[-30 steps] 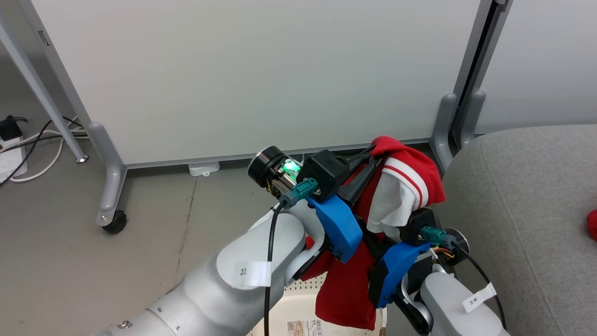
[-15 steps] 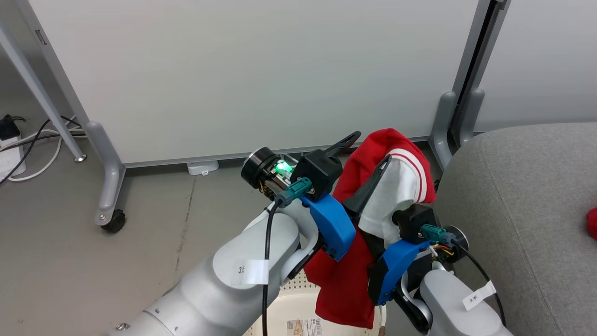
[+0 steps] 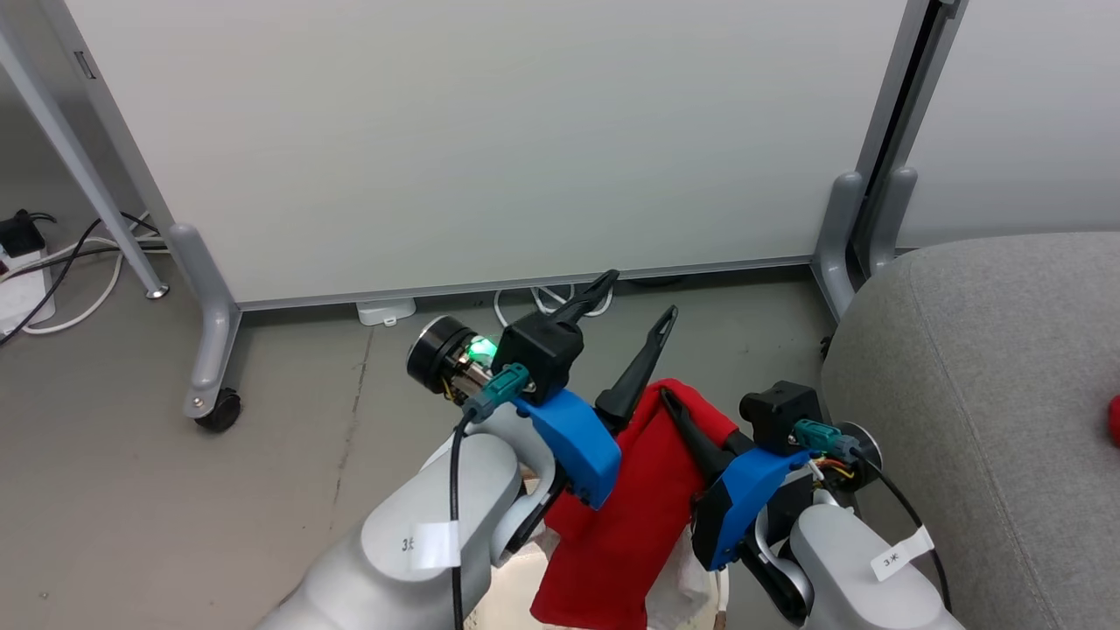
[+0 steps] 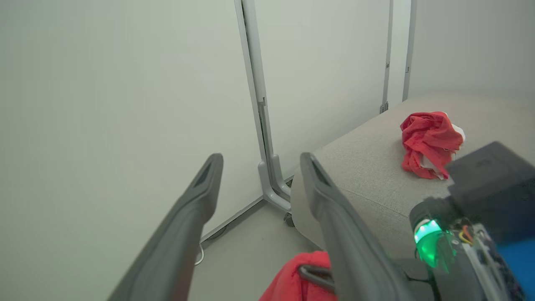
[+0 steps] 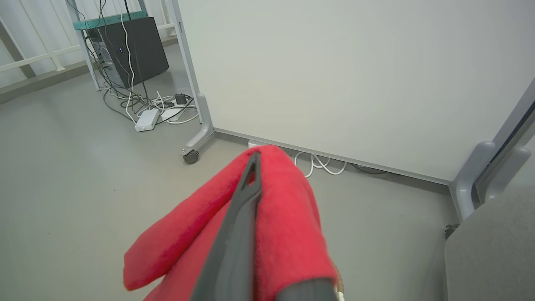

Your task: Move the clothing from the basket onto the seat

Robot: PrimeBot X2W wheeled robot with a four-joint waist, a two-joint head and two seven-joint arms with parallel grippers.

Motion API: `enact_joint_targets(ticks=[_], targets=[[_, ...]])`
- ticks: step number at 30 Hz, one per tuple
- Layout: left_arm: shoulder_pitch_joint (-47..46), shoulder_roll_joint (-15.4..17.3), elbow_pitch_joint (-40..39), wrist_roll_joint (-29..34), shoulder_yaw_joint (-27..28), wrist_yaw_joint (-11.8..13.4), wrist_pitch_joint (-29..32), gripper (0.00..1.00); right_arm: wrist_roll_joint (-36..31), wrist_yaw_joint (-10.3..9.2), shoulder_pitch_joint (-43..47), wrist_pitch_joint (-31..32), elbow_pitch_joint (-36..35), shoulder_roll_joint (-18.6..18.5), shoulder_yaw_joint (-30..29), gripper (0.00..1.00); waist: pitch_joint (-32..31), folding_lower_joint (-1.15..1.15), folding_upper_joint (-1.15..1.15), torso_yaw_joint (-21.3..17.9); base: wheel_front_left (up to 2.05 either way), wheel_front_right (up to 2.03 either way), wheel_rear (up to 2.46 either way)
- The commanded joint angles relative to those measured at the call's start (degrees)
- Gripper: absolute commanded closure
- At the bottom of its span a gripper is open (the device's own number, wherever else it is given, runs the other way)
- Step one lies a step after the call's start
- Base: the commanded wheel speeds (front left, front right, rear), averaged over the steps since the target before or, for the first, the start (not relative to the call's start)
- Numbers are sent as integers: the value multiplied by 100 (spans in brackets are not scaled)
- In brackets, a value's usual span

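Observation:
A red piece of clothing [image 3: 626, 499] hangs over the basket [image 3: 512, 602], whose cream edge peeks out at the bottom between my arms. My right gripper [image 3: 675, 409] is shut on the garment's top fold, and the clothing [image 5: 288, 209] drapes over both sides of its fingers [image 5: 246, 196]. My left gripper [image 3: 637, 299] stands open just left of and above the garment, nothing between its fingers [image 4: 196, 196]. The grey seat [image 3: 989, 394] lies to the right. Another crumpled red garment [image 4: 430, 142] rests on the seat [image 4: 368, 167].
A white partition panel [image 3: 490, 140] on grey castor feet [image 3: 210, 350] stands close in front, with a second post [image 3: 840, 219] beside the seat. Cables and a power strip [image 5: 146, 119] lie on the floor to the left, near a dark computer tower [image 5: 129, 50].
My left gripper has opened, let go of the garment and drawn away to the left. The garment's top has sunk and now hangs from my right gripper alone.

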Motion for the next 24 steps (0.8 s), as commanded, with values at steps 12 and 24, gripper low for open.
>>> enact_joint_targets(ticks=[12, 24], targets=[[1771, 597, -1292, 871, 1521, 88, -22, 0, -113, 1, -127, -66, -69, -5, -138, 100, 89, 0, 0, -61, 0, 0, 0], [3125, 611, -1617, 1453, 2706, -222, -21, 0, -269, 1, -59, -52, -219, -5, -330, 100, 156, 0, 0, -95, 0, 0, 0]])
